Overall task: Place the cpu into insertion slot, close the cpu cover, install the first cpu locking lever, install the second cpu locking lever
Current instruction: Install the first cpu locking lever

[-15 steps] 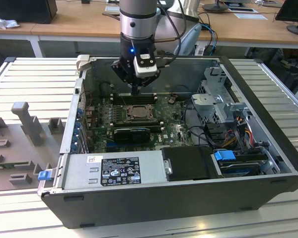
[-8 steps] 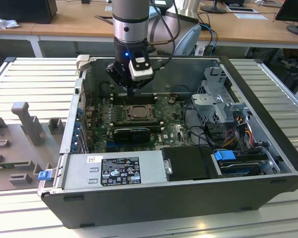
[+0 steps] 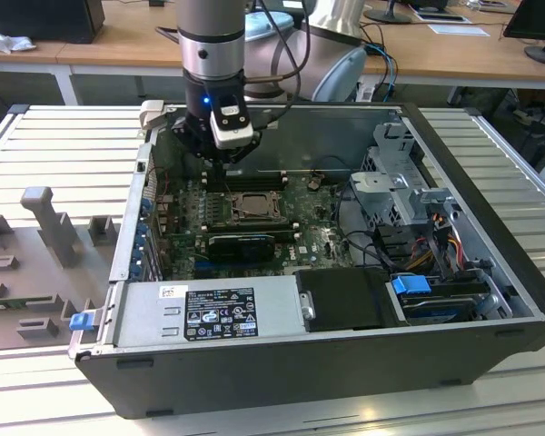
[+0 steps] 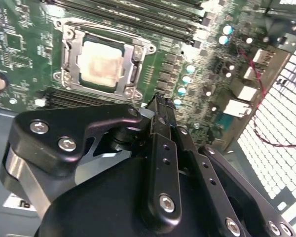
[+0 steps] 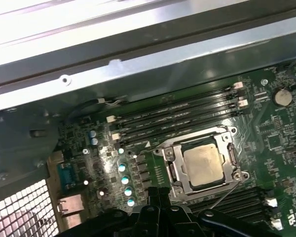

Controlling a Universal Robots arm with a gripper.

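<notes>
Slatted metal table (image 3: 64, 136) with wooden desks (image 3: 118, 41) behind it, and an open computer case (image 3: 345, 363) lying on its side on top, that's the setting. So the cpu (image 5: 203, 165) is sitting down in the insertion slot (image 3: 232, 205), pale beige face up, square to the socket. The cpu cover (image 4: 71, 57) looks folded flat around it, and the chip's face shows through the cut-out in both wrist views. In the first wrist view a thin wire lever (image 5: 224, 195) runs slantwise off one corner of the frame, honestly can't tell if it's latched. The gripper (image 5: 157, 193) is empty, its two black fingers (image 5: 152, 197) pinched together with nothing between them. It hangs over the green motherboard (image 5: 281, 143) just off a corner of the socket, not touching the cover. Long black memory slots (image 5: 177, 116) run along both sides of the socket, with a row of teal-topped capacitors (image 5: 124, 173) nearby. Further out in the exterior view there's the labelled power supply (image 3: 209, 313) along the near edge and a blue-tabbed drive bay (image 3: 411, 284) towards the exterior view's right
</notes>
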